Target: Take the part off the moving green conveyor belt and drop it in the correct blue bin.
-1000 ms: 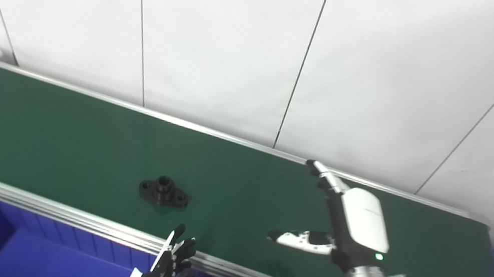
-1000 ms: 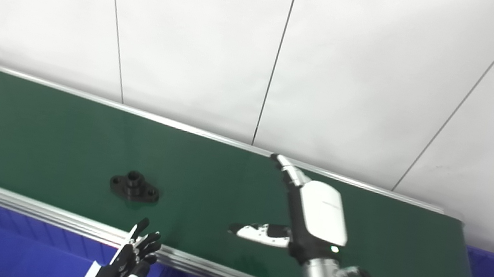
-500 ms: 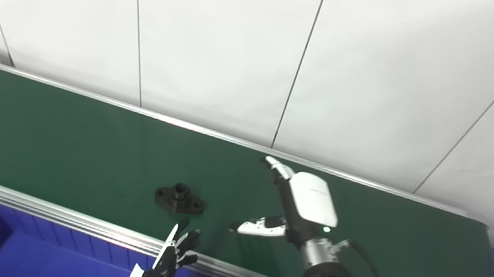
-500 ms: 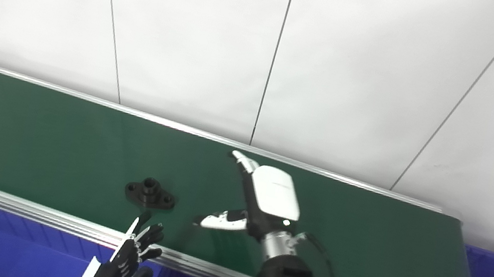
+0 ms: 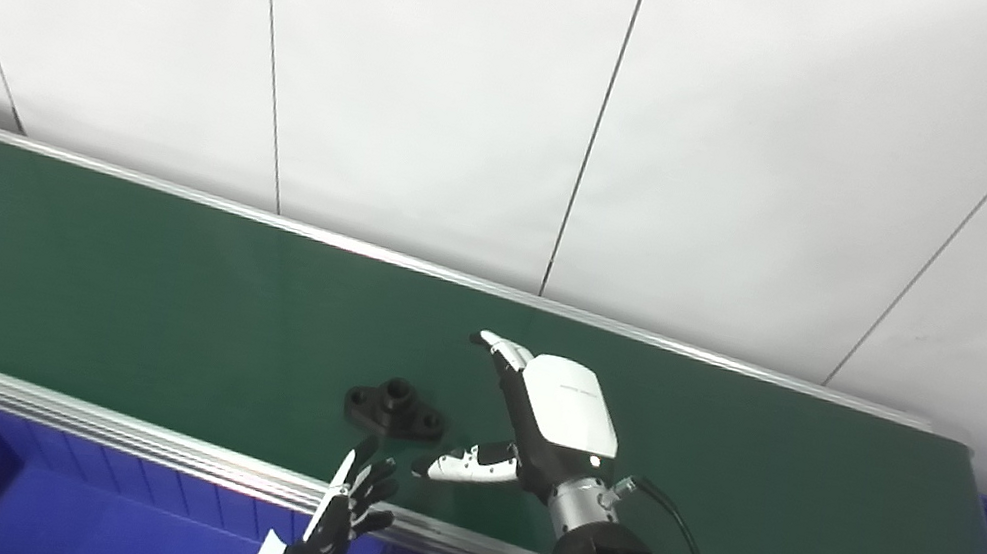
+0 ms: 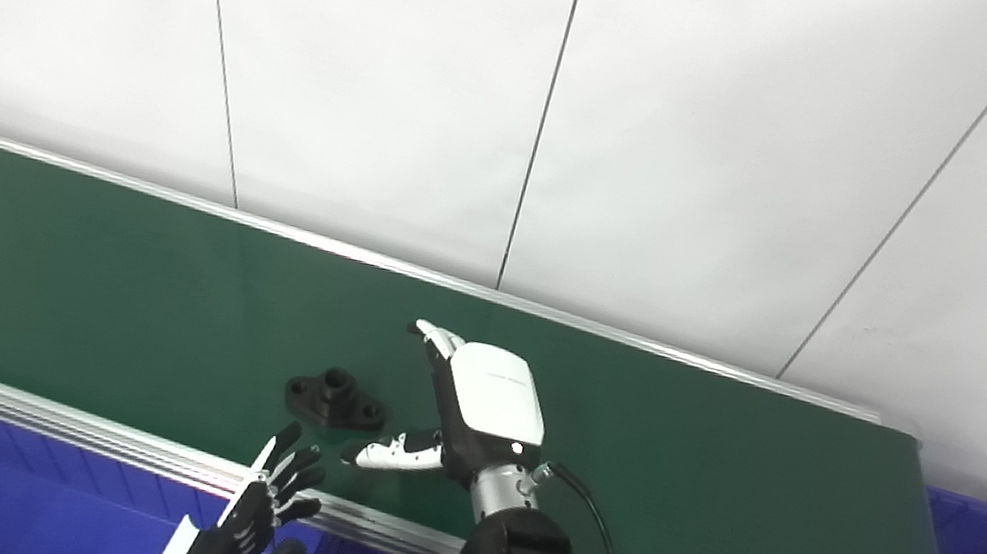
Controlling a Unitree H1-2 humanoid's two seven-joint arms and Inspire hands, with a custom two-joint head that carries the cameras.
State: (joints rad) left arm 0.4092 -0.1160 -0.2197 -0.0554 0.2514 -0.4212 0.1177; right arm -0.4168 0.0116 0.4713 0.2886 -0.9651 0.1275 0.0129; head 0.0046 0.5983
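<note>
A: Where's the part now?

B: Lying flat on the belt, toward its near rail. Taking the part as landmark: the right hand is just beside it on the right, not touching, fingers spread and holding nothing, thumb reaching toward the part's near right end. The left hand is below the part, over the near rail, fingers splayed and also empty. The bin lies below that, under the rail.

A: How will it handle?

B: I'd judge it rigid and fairly light for its look. It is matte black, plastic or coated metal; I cannot tell which. The shape is an oval flange with a hole at each end and a short raised collar in the middle.

A: Best hold?

B: Probably across the flange's narrow waist, or pinching the collar. The flange sits low on the smooth surface, so the fingers may skid off its edge, and the belt moves.
</note>
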